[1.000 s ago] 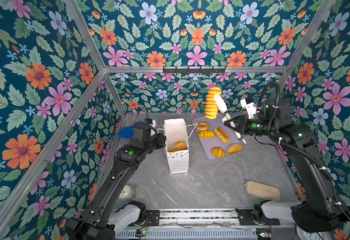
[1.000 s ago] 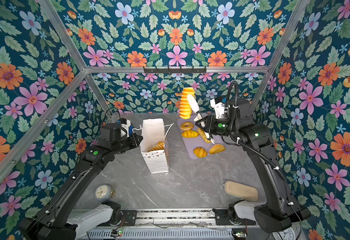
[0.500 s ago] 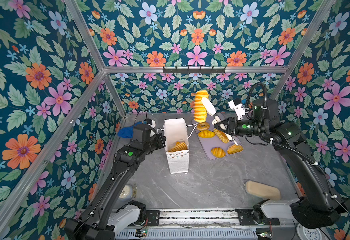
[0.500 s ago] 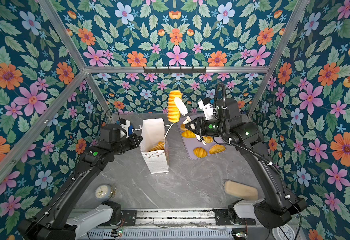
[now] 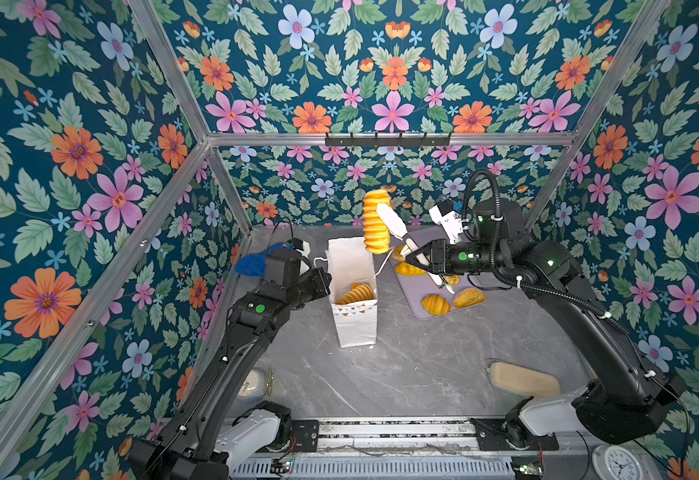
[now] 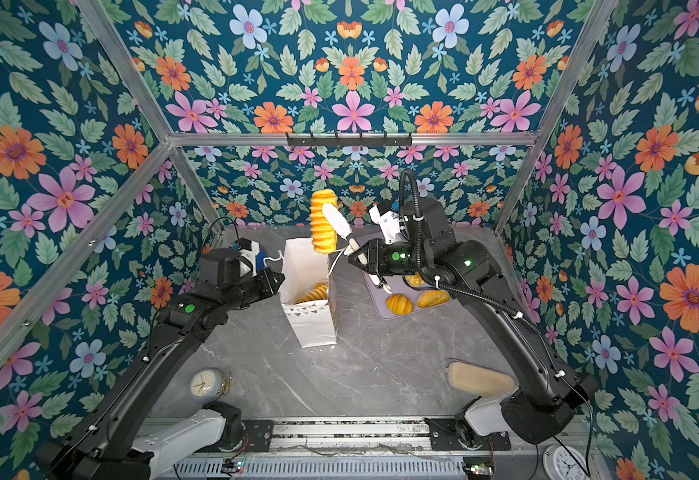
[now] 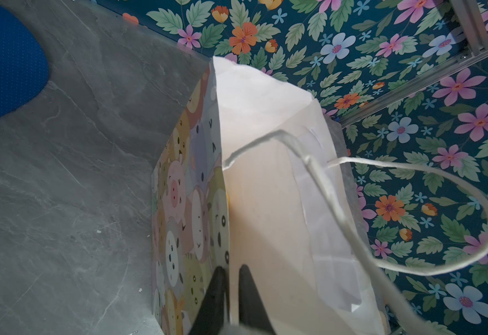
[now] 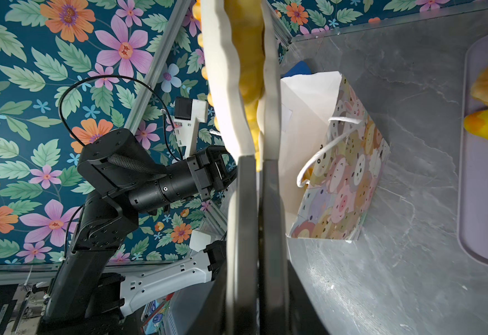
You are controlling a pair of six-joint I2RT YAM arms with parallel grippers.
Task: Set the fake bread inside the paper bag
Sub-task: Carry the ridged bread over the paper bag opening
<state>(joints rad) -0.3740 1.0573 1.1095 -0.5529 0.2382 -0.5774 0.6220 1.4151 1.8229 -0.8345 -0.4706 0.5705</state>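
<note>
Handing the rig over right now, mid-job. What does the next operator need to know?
Left claw: shut on the rim of the paper bag; bag upright and open.
Right claw: shut on tongs that grip a long loaf, held in the air by the bag's mouth, not yet in.
Done: at least one pastry lies in the bag.
To do: drop the loaf in, then bag the buns on the lilac tray; at least four show, some hidden by the arm.
</note>
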